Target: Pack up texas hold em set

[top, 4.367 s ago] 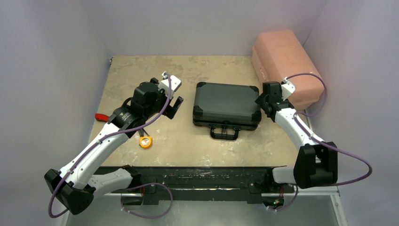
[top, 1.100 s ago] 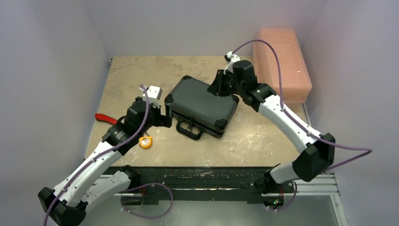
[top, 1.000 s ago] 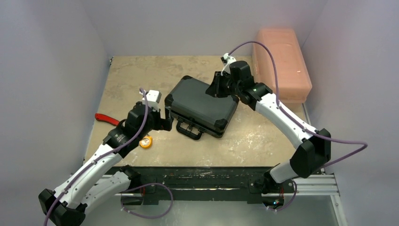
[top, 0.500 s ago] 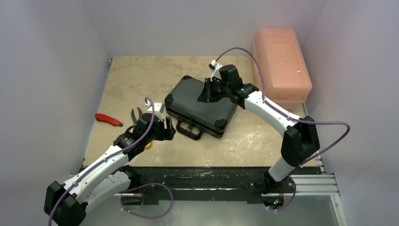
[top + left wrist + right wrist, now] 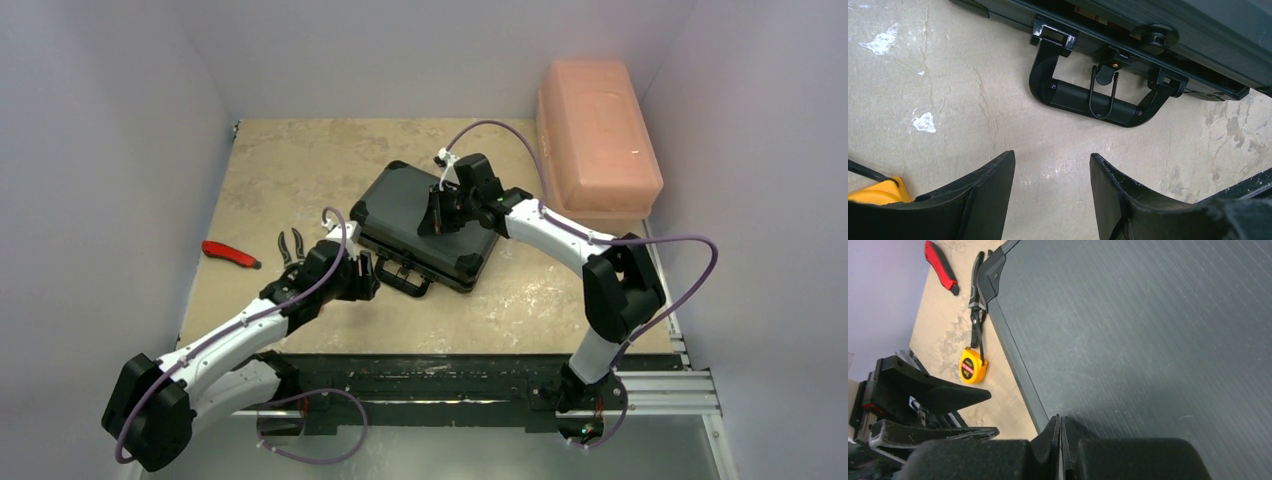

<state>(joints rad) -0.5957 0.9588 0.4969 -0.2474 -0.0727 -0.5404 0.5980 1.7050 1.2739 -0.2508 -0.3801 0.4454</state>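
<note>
Table [image 5: 290,170] carries the pink box [image 5: 597,130] at its far right and the black briefcase [image 5: 420,205] near the middle. The lid is down and the case lies skewed, with the handle [image 5: 1073,97] facing the left arm. The right gripper [image 5: 1058,421], fingers pressed together and empty, sits against the lid. The left gripper [image 5: 1050,160], jaws apart and empty, sits low, just short of the handle. We see no chips or cards outside. We judge closing is in hand; next the front catch needs fastening while the lid is held flat. Pliers [image 5: 977,295] and tape measure [image 5: 971,366] lie near the case's left corner.

black briefcase [image 5: 425,223], not fully shut, flat, askew
</note>
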